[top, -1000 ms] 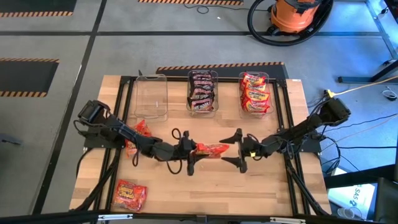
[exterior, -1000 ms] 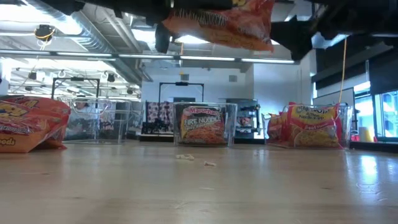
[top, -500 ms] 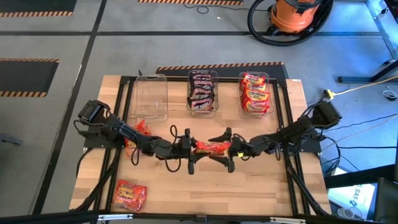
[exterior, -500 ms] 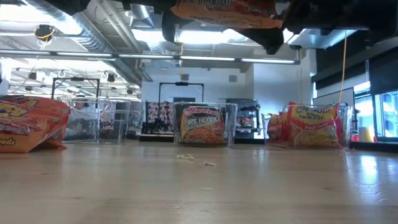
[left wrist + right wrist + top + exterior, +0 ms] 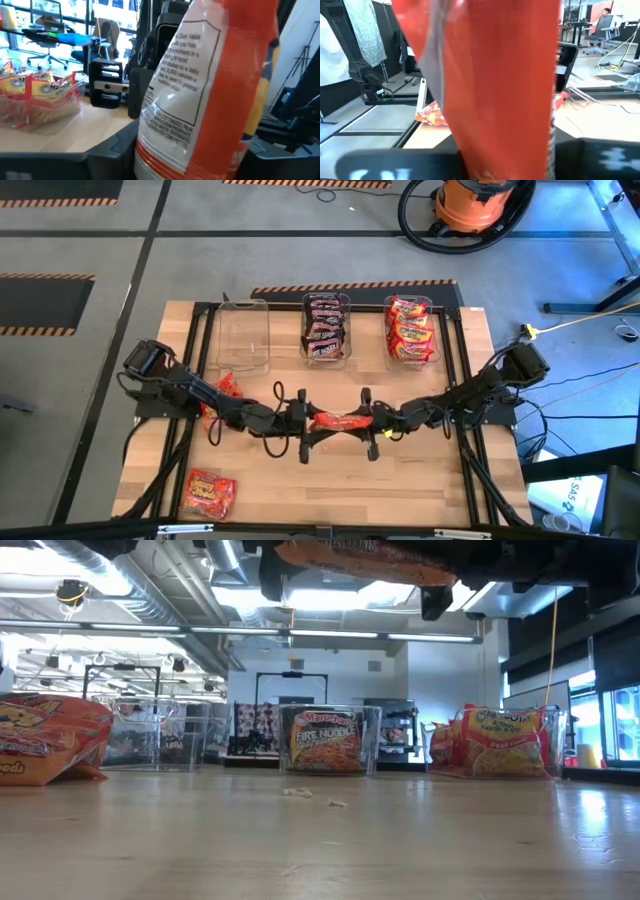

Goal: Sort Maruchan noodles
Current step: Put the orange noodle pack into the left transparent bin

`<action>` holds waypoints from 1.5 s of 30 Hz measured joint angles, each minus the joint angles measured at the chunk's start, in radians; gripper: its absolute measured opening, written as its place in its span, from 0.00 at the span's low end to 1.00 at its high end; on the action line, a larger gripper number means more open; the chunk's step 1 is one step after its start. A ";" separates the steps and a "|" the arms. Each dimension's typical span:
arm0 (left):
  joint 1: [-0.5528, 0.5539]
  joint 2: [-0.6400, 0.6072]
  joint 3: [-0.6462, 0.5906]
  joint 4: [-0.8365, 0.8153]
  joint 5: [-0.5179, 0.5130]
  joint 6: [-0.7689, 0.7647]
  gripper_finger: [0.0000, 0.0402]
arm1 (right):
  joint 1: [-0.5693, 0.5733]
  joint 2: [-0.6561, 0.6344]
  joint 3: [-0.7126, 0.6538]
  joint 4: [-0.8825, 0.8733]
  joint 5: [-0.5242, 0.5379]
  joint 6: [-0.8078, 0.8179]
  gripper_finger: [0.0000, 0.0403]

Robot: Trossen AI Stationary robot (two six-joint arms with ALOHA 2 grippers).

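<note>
Both grippers meeting mid-table: left gripper [image 5: 305, 423] and right gripper [image 5: 370, 423] each pinching an end of one flat, crinkly orange-red noodle packet [image 5: 337, 421], hanging above the wood table [image 5: 440, 480]. Clear bins [image 5: 243, 335] sitting behind; loose packets [image 5: 208, 493] lying near left arm.

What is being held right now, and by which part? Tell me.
One orange-red noodle packet, held above the table: left gripper at one end, right gripper at the other.
</note>
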 joint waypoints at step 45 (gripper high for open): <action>0.187 0.191 0.842 -1.754 0.384 -0.068 0.64 | -0.073 0.129 0.096 -0.331 -0.067 0.219 0.16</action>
